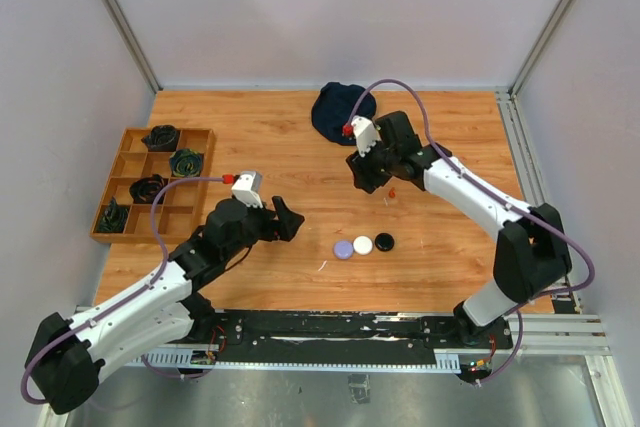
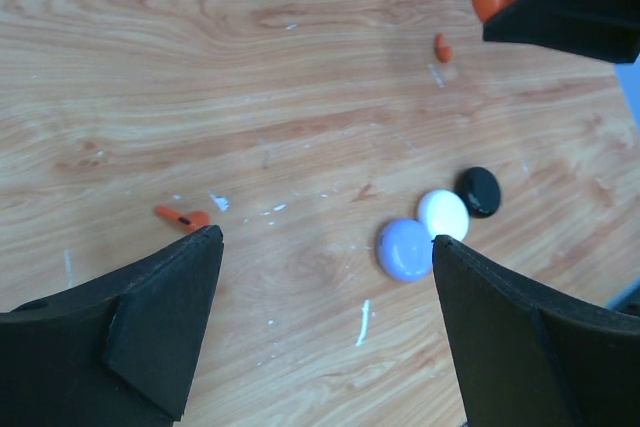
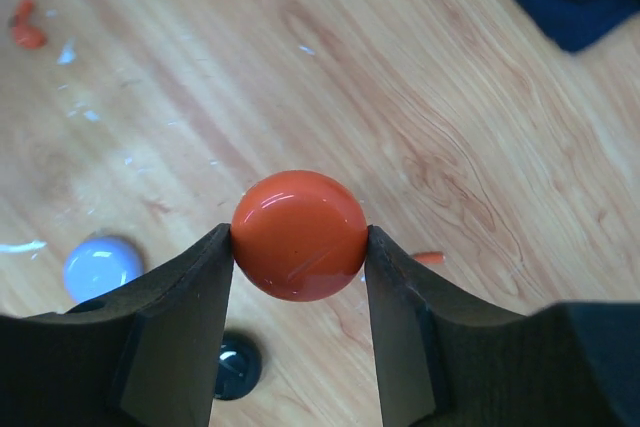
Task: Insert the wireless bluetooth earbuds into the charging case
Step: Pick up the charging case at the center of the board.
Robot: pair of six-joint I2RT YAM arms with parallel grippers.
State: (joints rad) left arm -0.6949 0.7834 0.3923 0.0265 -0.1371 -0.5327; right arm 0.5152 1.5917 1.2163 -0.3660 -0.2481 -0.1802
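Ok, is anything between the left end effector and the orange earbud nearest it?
Nothing visible: the orange earbud lies on bare wood just past one fingertip of the open left end effector; the purple case lies aside.

Left arm: white link shells are set between black joint housings.
Right arm: the same white shells and black joints are shown.
Cables: a purple cable is looped along each arm.
Wrist cameras: small white boxes are fitted, each tipped with a red connector.
Left fingers: matte black wedges with flat inner faces are seen.
Right fingers: the same black, tapered form is shown.
Base rail: a black plate is mounted on silver extrusions, with fine coloured wires at the mounts.
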